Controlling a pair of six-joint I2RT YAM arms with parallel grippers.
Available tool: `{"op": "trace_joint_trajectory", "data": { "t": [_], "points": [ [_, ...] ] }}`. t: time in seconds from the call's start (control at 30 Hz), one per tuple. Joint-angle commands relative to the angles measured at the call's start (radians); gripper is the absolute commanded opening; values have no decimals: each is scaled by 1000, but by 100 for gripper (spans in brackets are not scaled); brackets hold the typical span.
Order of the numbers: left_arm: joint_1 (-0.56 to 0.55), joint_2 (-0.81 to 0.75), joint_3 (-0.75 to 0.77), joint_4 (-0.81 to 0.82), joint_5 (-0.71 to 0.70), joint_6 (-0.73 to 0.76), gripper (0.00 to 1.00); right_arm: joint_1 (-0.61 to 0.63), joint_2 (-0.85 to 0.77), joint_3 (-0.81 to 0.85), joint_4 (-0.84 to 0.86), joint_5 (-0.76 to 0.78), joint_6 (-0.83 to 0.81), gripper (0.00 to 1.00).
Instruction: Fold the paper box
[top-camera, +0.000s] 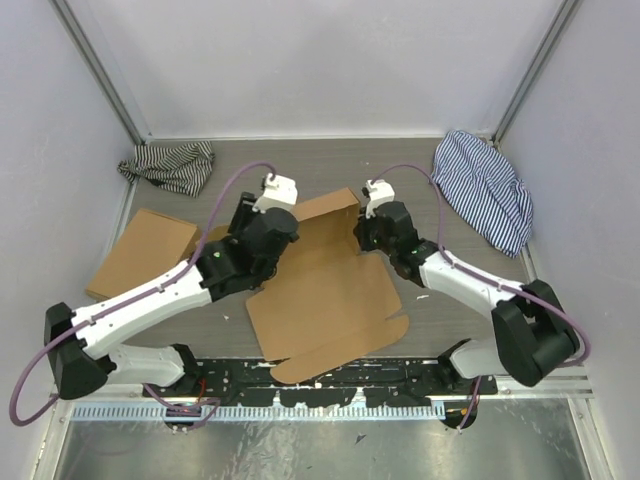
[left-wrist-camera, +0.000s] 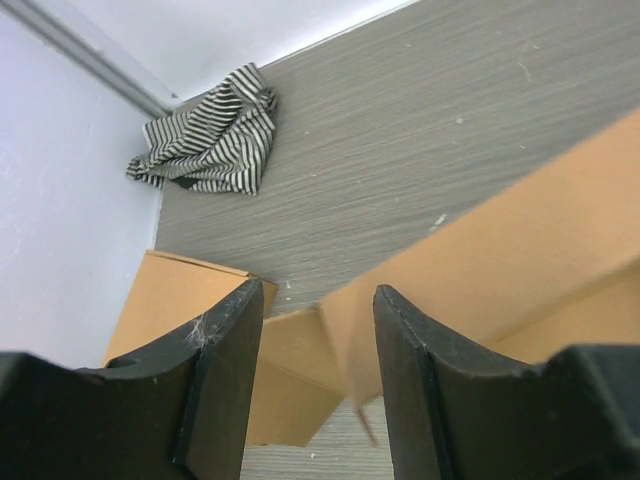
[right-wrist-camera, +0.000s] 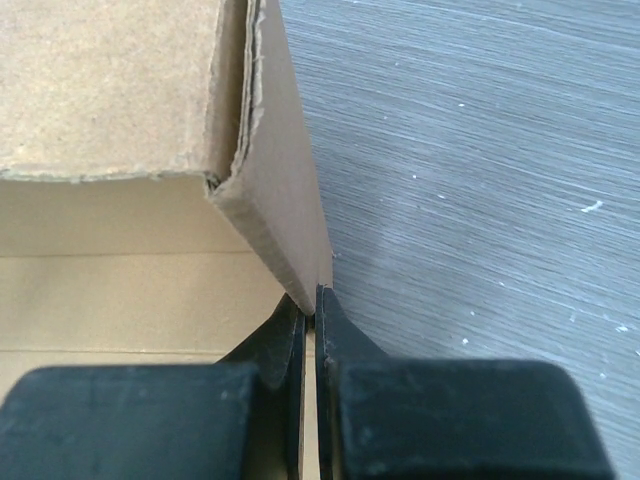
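The paper box (top-camera: 325, 290) is a brown cardboard sheet lying in the middle of the table, its far wall (top-camera: 328, 206) folded upright. My right gripper (top-camera: 362, 232) is shut on the box's right side wall (right-wrist-camera: 285, 200) at the far right corner, the wall pinched between its fingers. My left gripper (top-camera: 262, 232) is open at the box's far left corner. In the left wrist view a loose corner flap (left-wrist-camera: 352, 350) hangs between its fingertips (left-wrist-camera: 240, 330), touching neither clearly.
A second flat brown cardboard box (top-camera: 140, 252) lies at the left, also in the left wrist view (left-wrist-camera: 190, 300). A dark striped cloth (top-camera: 170, 165) sits at the far left corner, a blue striped cloth (top-camera: 485, 190) at the far right. White walls enclose the table.
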Motion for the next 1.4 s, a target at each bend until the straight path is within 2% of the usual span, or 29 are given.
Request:
{"op": "trace_joint_trajectory", "data": {
  "t": [0.0, 0.17, 0.27, 0.43, 0.67, 0.77, 0.9, 1.17, 1.37],
  "points": [
    [91, -83, -24, -13, 4, -60, 56, 0, -113, -4, -80, 60, -1, 1],
    [257, -186, -130, 96, 131, -105, 60, -2, -175, -47, -115, 108, -22, 1],
    [369, -225, -162, 123, 206, -187, 61, -3, -181, -61, -129, 142, -19, 1],
    [469, -250, -198, 219, 289, -272, 63, -25, -175, -67, -141, 151, 0, 1],
    [662, -190, -313, 383, 604, -407, 66, -126, -185, -88, -138, 113, 23, 1],
    [688, -175, -407, 548, 694, -414, 66, -180, -206, -105, -118, 60, 33, 1],
    [689, -140, -484, 690, 773, -424, 66, -241, -205, -118, -86, -16, 39, 1],
    [691, -19, -563, 860, 859, -421, 66, -258, -192, -122, -73, -65, 34, 1],
    [691, 80, -547, 931, 875, -329, 66, -268, -208, -123, -83, -81, 19, 1]
  ]
}}
